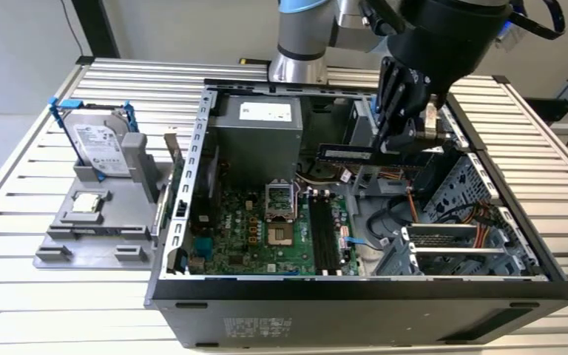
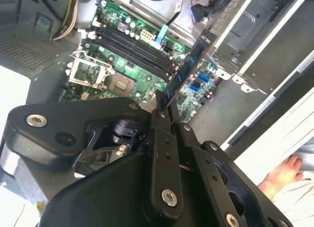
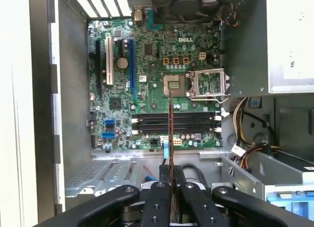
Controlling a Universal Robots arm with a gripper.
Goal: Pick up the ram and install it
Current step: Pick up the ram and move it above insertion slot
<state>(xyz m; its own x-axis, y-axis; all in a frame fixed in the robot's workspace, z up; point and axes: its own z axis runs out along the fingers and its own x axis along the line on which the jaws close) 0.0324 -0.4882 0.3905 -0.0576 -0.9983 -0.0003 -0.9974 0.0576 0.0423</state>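
1. The gripper (image 1: 390, 148) is clamped near the middle of the ram (image 1: 346, 153). In both wrist views the black fingers (image 3: 159, 195) are seen pressed against the stick's 2 flat faces.
2. The ram is held in the air above the open computer case (image 1: 363, 285), well apart from the motherboard (image 1: 254, 229). In the exterior view it juts from the fingers toward 9 o'clock.
3. The black memory slots (image 1: 325, 240) are found toward 6 o'clock from the ram in the exterior view, just beside the processor socket (image 1: 282, 201), and they run along the 12-to-6 line.
4. The step in hand is judged to be the carry of the ram to a slot. No contact with the board has been made yet.
5. The stick's length is seen to cross the slots' length, so a quarter turn of the wrist is judged necessary for a good fit.
6. In the first wrist view the ram (image 3: 171, 133) is shown edge-on over the memory slots (image 3: 174, 124), which makes that view a useful alignment check.
7. The grip should be kept firm, since a stick held near its middle may still tilt.
8. A straight, level descent is advised, with the cables (image 1: 432, 214) at 3 o'clock kept clear.
9. Whether the pale latches (image 3: 133, 121) at the slot ends are open cannot be told.
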